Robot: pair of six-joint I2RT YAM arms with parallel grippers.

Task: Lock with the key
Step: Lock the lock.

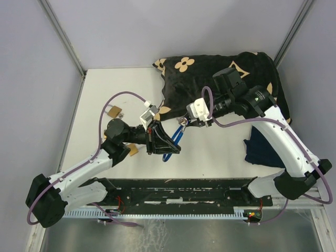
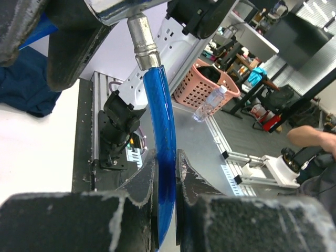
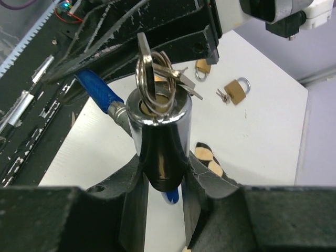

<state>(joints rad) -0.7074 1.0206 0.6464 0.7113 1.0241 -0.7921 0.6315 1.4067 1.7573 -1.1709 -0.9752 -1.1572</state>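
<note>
The left claw (image 2: 165,176) is closed on the blue cable (image 2: 160,131) of a cable lock, with its two fingers (image 2: 140,185) pressed against either side of the cable. Above the grip the cable rises to a metal end fitting (image 2: 142,37).

The right claw (image 3: 163,184) is clamped around the shiny chrome lock barrel (image 3: 160,136) and holds it upright by its lower part. A key (image 3: 143,55) stands in the opening on top of the barrel. A key ring (image 3: 152,79) loops through it, and a few more keys (image 3: 181,79) fan out to one side. The blue cable leaves the barrel at the side and runs down towards the left arm.

From above, both claws meet over the middle of the white worktop (image 1: 105,89), with the lock held between them in the air.

Three brass padlocks lie on the worktop to the left, one (image 1: 115,111) further back and the other (image 1: 133,150) two partly hidden by the left arm. A black cloth with pale flowers (image 1: 220,73) lies at the back right. A dark blue cloth (image 1: 265,149) lies near the right arm.
</note>
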